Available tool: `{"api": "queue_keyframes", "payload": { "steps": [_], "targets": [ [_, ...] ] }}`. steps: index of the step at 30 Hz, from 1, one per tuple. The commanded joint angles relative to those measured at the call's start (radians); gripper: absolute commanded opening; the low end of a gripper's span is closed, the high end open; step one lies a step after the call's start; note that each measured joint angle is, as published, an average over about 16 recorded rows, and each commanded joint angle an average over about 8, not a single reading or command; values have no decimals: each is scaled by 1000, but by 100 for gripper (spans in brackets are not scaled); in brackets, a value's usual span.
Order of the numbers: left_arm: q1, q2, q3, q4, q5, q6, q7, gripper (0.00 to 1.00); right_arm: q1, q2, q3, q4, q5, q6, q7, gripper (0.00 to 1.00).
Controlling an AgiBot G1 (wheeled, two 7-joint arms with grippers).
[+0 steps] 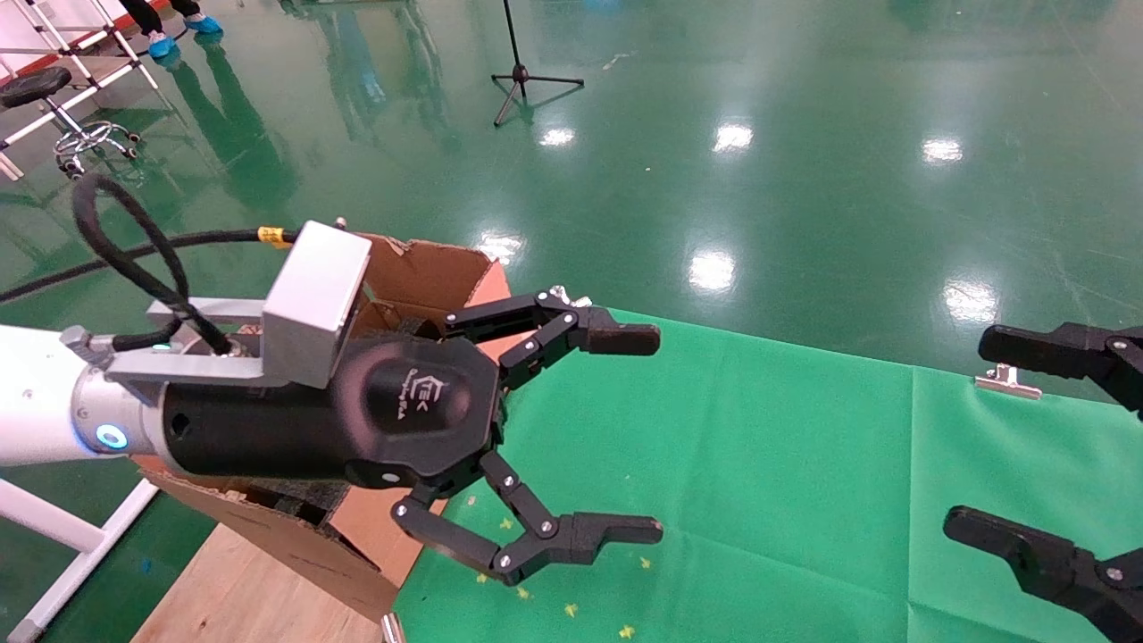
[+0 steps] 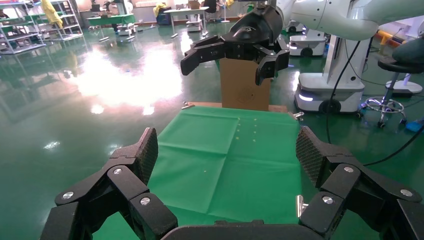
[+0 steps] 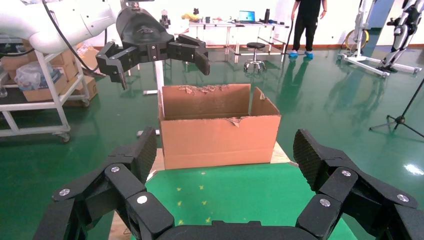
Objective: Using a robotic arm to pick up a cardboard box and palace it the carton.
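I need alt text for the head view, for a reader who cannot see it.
The left gripper, fingers open and empty, hangs beside the torn-rimmed carton above a green cloth. The right gripper, also open, enters at the right edge.

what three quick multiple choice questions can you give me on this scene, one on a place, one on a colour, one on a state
1. Where does the carton stand?
A. In the middle of the cloth
B. At the cloth's left end, by the left gripper
C. Under the right gripper

2. What colour is the cloth on the table?
A. Green
B. Red
C. White

3. How is the left gripper?
A. Shut on a box
B. Shut and empty
C. Open and empty

Answers:
1 B: the carton shows just behind the left gripper, off the cloth's left edge.
2 A: the cloth is green.
3 C: its fingers are spread wide with nothing between them.
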Motion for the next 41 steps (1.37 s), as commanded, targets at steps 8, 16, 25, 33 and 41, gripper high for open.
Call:
{"api": "queue_keyframes", "payload": {
  "steps": [8,16,25,33,41],
  "targets": [
    [-3,0,3,3,4,-2,-1,100,0,0,0,0,0,0,0,100],
    [-5,0,4,4,6,-3,-2,100,0,0,0,0,0,0,0,100],
    [-5,0,5,4,7,-4,-2,100,0,0,0,0,0,0,0,100],
    [-5,0,5,5,7,-4,-3,100,0,0,0,0,0,0,0,100],
    [-6,0,6,5,7,-4,-3,100,0,0,0,0,0,0,0,100]
  ]
}}
